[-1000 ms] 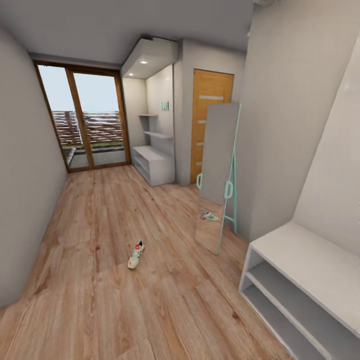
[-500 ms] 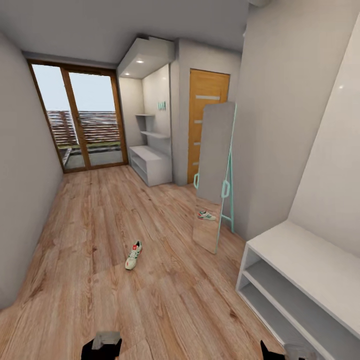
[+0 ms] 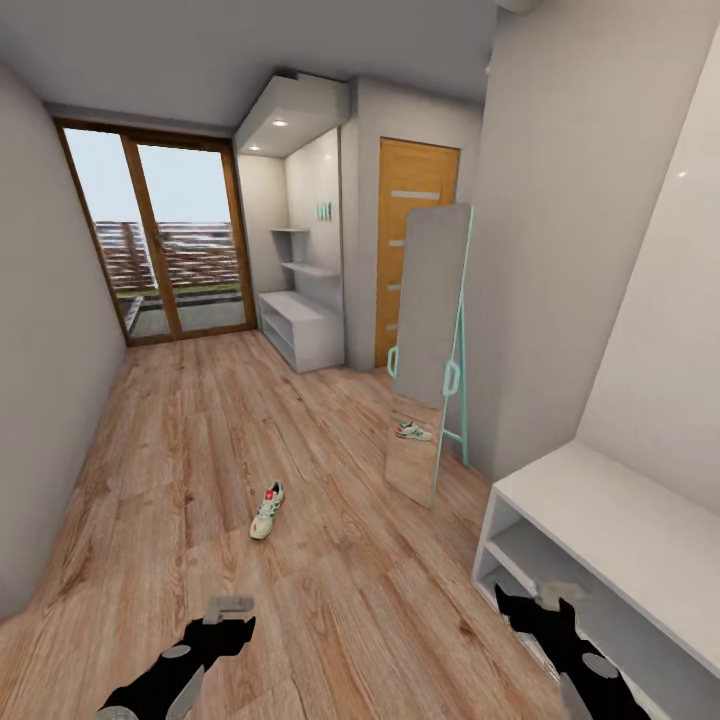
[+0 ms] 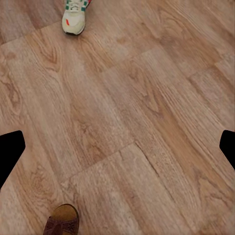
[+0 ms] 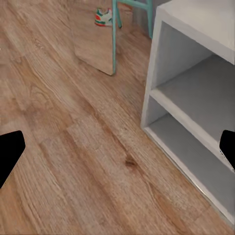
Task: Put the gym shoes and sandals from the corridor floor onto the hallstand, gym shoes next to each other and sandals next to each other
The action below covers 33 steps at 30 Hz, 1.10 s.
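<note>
Corridor, items as we find them.

Floor [image 3: 180, 470]: wood plank, carrying all loose footwear we can see; nothing is racked yet.

Gym shoe [image 3: 267, 510]: one white sneaker, lying alone on the open floor, well apart from both arms and ahead of them. It also shows at the far edge of the left wrist view [image 4: 74, 17]. A second gym shoe [image 3: 414, 432] appears in the mirror [image 3: 430, 350] leaning on the right wall; we cannot tell whether that is a reflection or the other shoe behind the frame. The right wrist view shows the same spot [image 5: 104, 17].

Sandal [image 4: 62, 223]: one brown sandal, partly cut off, on the floor close beneath the left arm. The other sandal we do not locate.

Rack [image 3: 600, 530]: pale unit on the right wall, top counter and two open shelves bare. The right wrist camera looks into the shelves [image 5: 196, 98]. A similar unit [image 3: 305, 330] stands far down the corridor.

Left end effector [image 3: 228, 612]: fingers apart, empty, held low over the floor, we judge in readiness for the near sandal or the shoe ahead.

Right end effector [image 3: 540, 600]: fingers apart, empty, held just before the rack's near end, we judge as the placing side.

Task standing: we judge it at the outset, with no item lifted.
</note>
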Available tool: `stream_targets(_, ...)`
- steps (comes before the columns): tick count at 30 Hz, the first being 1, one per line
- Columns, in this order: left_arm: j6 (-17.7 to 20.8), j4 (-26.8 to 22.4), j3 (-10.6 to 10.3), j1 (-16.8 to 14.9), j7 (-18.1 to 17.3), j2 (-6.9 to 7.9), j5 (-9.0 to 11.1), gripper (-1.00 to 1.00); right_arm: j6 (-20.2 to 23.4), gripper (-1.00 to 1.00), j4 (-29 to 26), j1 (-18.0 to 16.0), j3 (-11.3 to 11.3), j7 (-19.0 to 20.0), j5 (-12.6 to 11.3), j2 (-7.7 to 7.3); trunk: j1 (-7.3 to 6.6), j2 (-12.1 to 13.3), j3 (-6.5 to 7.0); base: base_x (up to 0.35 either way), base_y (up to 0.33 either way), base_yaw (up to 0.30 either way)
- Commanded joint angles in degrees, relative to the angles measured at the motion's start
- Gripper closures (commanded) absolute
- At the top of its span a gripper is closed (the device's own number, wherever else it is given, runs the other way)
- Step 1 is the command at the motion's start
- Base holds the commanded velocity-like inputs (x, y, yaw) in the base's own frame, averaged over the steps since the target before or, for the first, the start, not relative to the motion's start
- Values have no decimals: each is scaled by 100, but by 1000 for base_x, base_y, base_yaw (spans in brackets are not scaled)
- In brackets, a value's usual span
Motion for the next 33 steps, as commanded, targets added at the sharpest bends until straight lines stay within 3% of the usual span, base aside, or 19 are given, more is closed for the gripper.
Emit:
stream_targets(1, -4, 4, 8, -19, -22, 2, 2, -100, 159, -100, -34, -105, 8, 6, -15, -3, 0, -3, -7, 0, 0, 0)
stream_targets(8, -20, -2, 22, -34, -26, 20, 1, -100, 677, -100, -270, -598, 17, 27, 196, -4, 0, -3, -7, 0, 0, 0)
stream_targets(11, -231, 2, 23, -39, -19, 28, -6, -100, 788, -100, -367, -709, 30, 32, 268, -12, 0, -3, -7, -5, 3, 0)
stream_targets(21, -421, 11, 25, -42, -5, 37, -14, -100, 811, -100, -95, -746, 167, 34, 315, -1, 0, -3, -7, -158, 118, 0)
stream_targets(25, -431, 9, 25, -42, -8, 34, -9, -100, 810, -100, -55, -748, 326, 34, 331, 2, 0, -3, -7, -43, 35, 0)
stream_targets(33, -448, 4, 25, -44, -9, 31, -7, -100, 810, -100, -43, -749, 421, 34, 335, 2, 0, -3, -7, -14, 12, 0)
